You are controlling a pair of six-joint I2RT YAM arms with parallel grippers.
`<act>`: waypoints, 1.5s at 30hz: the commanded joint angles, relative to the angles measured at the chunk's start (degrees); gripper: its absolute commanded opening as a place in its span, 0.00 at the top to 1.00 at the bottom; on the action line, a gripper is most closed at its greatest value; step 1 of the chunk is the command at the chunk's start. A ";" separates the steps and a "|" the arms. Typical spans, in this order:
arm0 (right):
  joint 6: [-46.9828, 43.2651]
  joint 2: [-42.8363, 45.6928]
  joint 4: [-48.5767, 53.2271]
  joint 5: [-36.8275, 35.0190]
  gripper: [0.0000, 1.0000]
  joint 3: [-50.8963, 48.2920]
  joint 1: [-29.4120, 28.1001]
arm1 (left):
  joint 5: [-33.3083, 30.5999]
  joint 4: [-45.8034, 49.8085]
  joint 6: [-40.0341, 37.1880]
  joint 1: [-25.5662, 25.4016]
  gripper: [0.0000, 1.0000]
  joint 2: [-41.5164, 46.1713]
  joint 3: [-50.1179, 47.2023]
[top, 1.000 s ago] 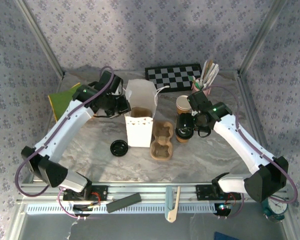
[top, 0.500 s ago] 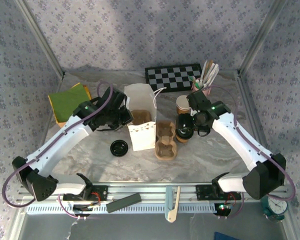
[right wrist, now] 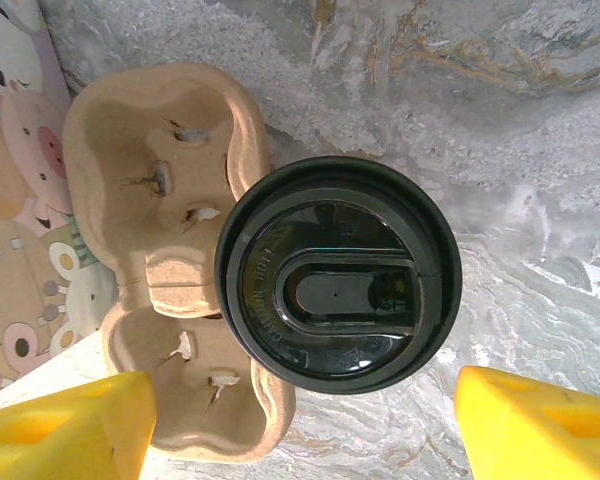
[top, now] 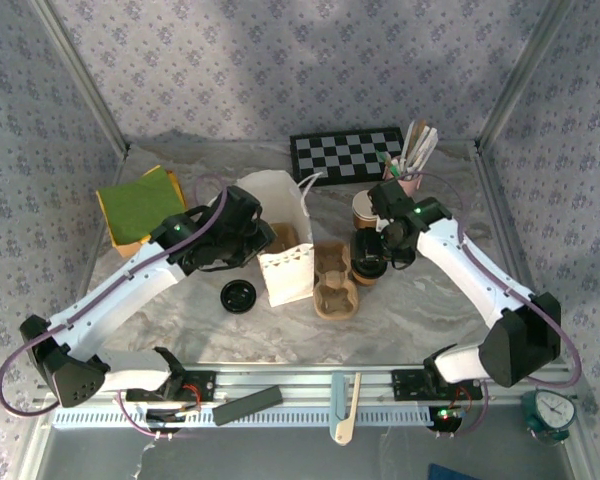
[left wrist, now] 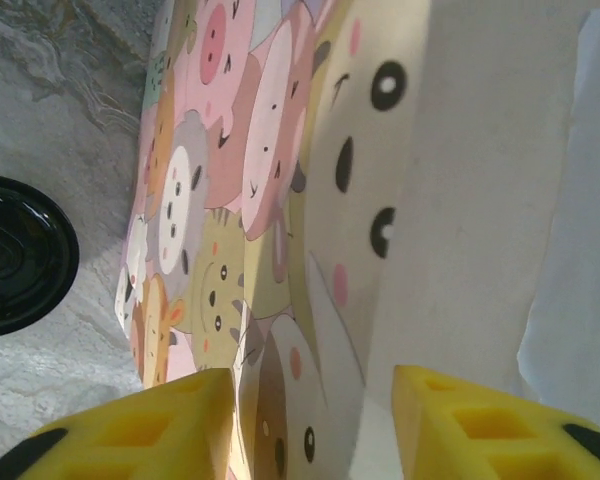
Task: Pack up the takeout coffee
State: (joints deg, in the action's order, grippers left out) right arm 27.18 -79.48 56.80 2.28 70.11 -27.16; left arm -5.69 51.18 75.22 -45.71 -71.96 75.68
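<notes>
Bare surface (top: pixel 405 318) at 5 o'clock of the coffee (top: pixel 366 262), tray (top: pixel 334 284) just beside it at 9, second cup (top: pixel 365 207) close at 12, bag (top: pixel 283 262) past the tray

- Black-lidded coffee (right wrist: pixel 338 275) stands on the counter (right wrist: pixel 520 130), just beside the tray (right wrist: pixel 165 200).
- Cartoon bag (right wrist: pixel 15 200) at the tray's far side.
- Jaws wide apart, flanking the coffee.

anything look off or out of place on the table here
A round black plastic lid lies loose on the grey marbled tabletop, left of the white cartoon-print paper bag, with no cup under it. The bag itself stands upright. Nothing looks spilled.
</notes>
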 commanded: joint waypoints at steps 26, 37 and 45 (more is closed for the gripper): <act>0.14 -10.39 2.95 -4.52 0.16 4.34 -0.44 | 2.60 3.84 -14.07 5.64 0.00 0.65 8.49; 0.32 -10.78 2.69 -4.50 0.16 4.56 -0.55 | 3.47 5.62 -15.57 5.62 0.00 -0.89 9.90; 0.59 -10.10 2.70 -4.22 0.16 4.95 -0.63 | -2.16 18.67 -18.63 5.76 0.00 -3.24 14.97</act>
State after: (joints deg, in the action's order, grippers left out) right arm 27.57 -90.11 58.43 -1.13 73.52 -27.75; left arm -4.82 63.18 58.92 -40.23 -75.57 88.42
